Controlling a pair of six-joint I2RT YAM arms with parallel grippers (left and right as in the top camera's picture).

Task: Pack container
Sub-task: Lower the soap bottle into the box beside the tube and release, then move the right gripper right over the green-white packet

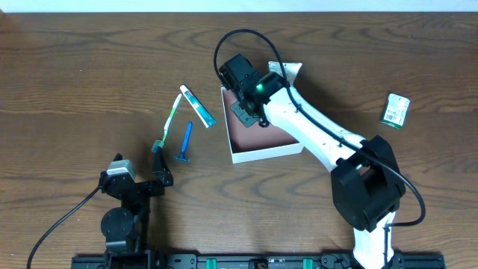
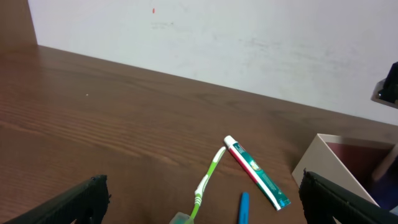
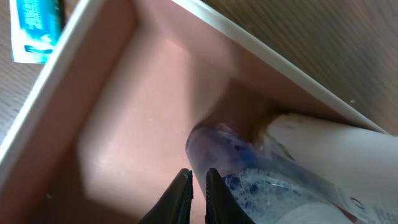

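Your right gripper point(image 3: 198, 177) is down inside the box point(image 1: 265, 142), at its far left corner. Its fingers are clenched with only a sliver of gap and grasp nothing I can see. A clear bottle point(image 3: 224, 155) lies just right of the fingertips, touching or nearly so, with a white tube point(image 3: 336, 155) beyond it against the box wall. In the overhead view that tube seems to poke out over the far rim.

Your left gripper point(image 1: 159, 166) is released, with its fingers spread wide and empty, high over the table. The toothbrush point(image 1: 169, 123) lies just ahead of those fingers and the razor point(image 1: 185, 142) ahead and to their right. The toothpaste point(image 1: 198, 106) is further on, close to the box's left wall. A small carton point(image 1: 396, 110) sits well apart, on the far side of your right arm.

The main risks, as I judge them:
- If you swing the right fingers sideways before lifting, they could shove the bottle, or catch the left wall and drag the whole box.
- A nudge to the bottle could roll the tube, and it looks ready to tip out over the rim.
- Reaching with the left fingers for the toothpaste while the right arm is over the box risks a clash between the arms.
- The razor and toothbrush lie flat, so a grip set too high may slip off them.
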